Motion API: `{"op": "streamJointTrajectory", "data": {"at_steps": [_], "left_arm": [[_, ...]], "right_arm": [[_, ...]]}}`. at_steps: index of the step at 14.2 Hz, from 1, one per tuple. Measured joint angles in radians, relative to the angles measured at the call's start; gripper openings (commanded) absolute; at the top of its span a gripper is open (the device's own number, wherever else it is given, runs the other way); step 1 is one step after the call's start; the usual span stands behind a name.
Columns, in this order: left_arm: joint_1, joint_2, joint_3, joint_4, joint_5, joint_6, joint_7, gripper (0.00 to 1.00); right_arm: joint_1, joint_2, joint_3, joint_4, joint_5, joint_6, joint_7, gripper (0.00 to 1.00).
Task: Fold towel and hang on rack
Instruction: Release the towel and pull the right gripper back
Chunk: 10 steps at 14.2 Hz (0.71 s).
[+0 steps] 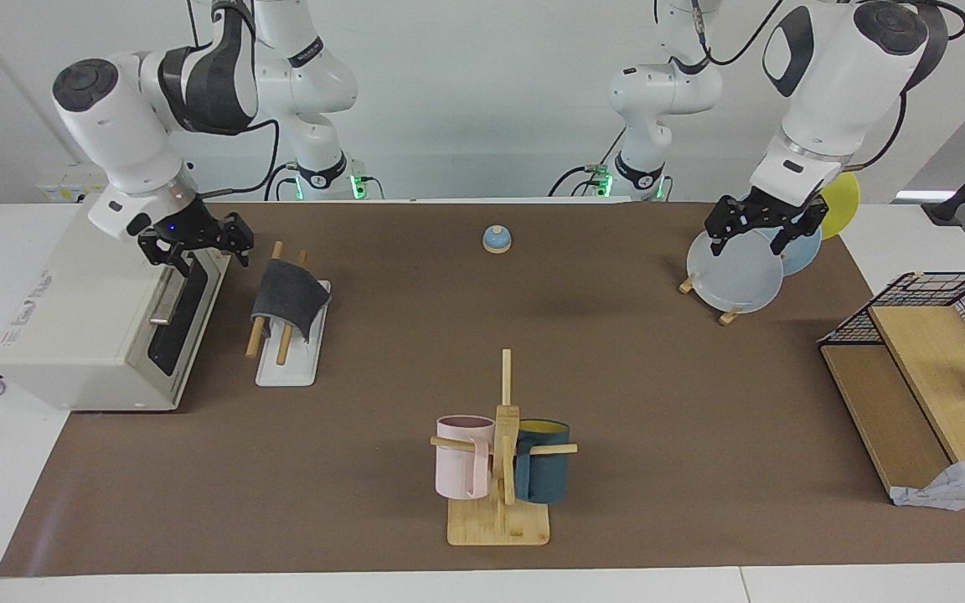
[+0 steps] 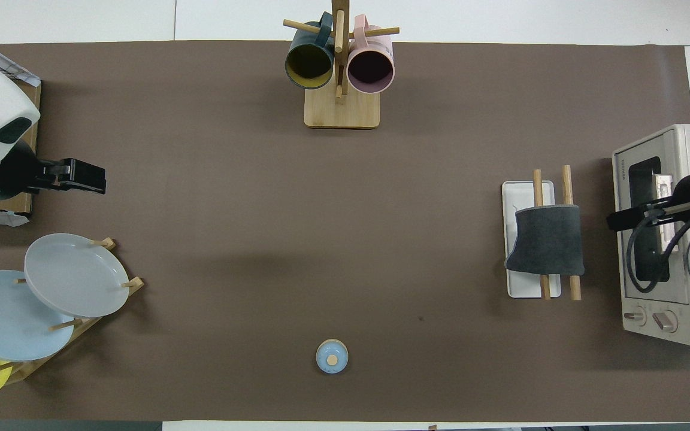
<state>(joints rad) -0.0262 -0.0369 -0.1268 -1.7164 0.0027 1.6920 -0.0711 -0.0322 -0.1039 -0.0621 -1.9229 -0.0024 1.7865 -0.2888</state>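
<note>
slippage is the main risk now: the towel [image 1: 286, 299] lies folded, dark grey face out, draped across both rods of the rack [image 1: 283, 366], toward the right arm's end of the worktop, and nothing pins it there. more cloth seems to hang on the side away from the toaster oven [image 1: 97, 310], so its own weight could drag it off the smooth rods; a sideways brush from the right pincer [image 1: 198, 239] would do the same. that pincer is raised over the oven's front edge, just beside the rack, fingers spread wide and holding nothing, wrist angled down. the left pincer [image 1: 757, 232] waits beside the plates [image 1: 740, 272], also spread and empty.
</note>
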Motion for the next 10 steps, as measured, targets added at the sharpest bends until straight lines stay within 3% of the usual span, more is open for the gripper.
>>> {"op": "streamJointTrajectory", "data": {"at_steps": [4, 10], "left_arm": [[0.0, 0.0, 0.005, 0.0, 0.0, 0.0, 0.0, 1.0], [0.0, 0.0, 0.01, 0.0, 0.0, 0.001, 0.0, 1.0]], "right_arm": [[-0.001, 0.033, 0.0, 0.227, 0.0, -0.199, 0.005, 1.0], [0.023, 0.043, 0.027, 0.256, 0.0, -0.301, 0.048, 1.0]]}}
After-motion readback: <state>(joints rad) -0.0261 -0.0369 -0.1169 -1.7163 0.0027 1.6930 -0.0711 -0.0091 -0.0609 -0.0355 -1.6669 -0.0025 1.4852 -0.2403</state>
